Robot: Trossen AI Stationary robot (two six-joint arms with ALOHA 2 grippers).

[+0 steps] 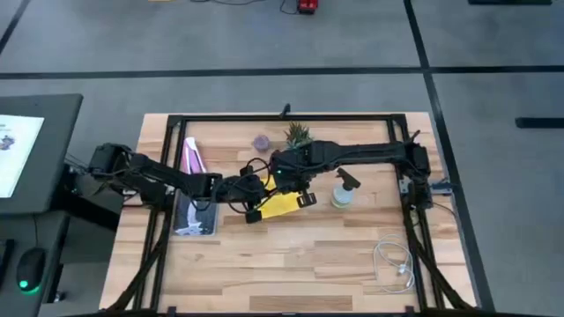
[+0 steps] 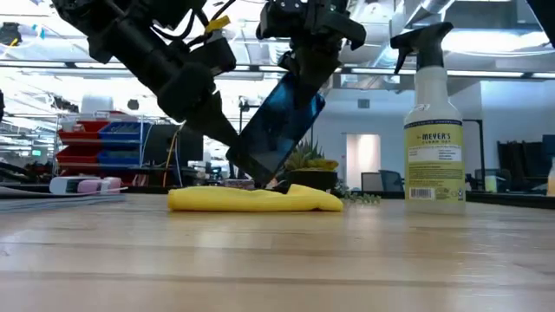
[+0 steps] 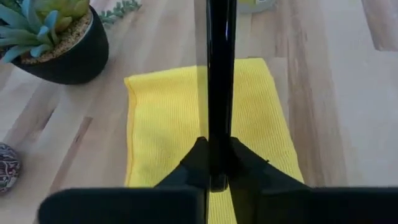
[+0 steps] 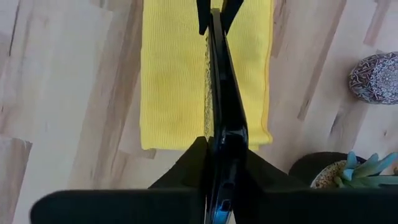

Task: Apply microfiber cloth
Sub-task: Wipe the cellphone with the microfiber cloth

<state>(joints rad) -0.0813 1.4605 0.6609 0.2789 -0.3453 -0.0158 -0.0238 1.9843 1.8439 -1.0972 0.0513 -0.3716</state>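
The yellow microfiber cloth (image 1: 284, 206) lies flat on the wooden table, near its middle. A black smartphone (image 2: 279, 126) slants above it, held at both ends. My left gripper (image 2: 236, 152) is shut on the phone's lower end, and my right gripper (image 2: 305, 65) is shut on its upper end. The phone's lower end (image 2: 267, 180) is down at the cloth's top side. Both wrist views show the phone edge-on over the cloth (image 3: 168, 118), (image 4: 174, 81). My left gripper pinches the smartphone's lower end (image 3: 219, 163) between its two fingers, one on each flat face. It comes slanting down from the table's left. The phone runs on away from the fingers, tilted over the cloth. My right gripper pinches the smartphone's upper end (image 4: 222, 146) between its two fingers, one on each flat face. It comes from above, pointing down. The phone slants down from this hold toward the cloth.
A spray bottle (image 1: 342, 192) stands right of the cloth. A potted plant (image 1: 298, 135) and a patterned stone (image 1: 261, 142) sit at the far side. A pink tube (image 1: 192, 158) and a flat packet (image 1: 196, 216) lie at the left. A white cable (image 1: 397, 262) lies near right.
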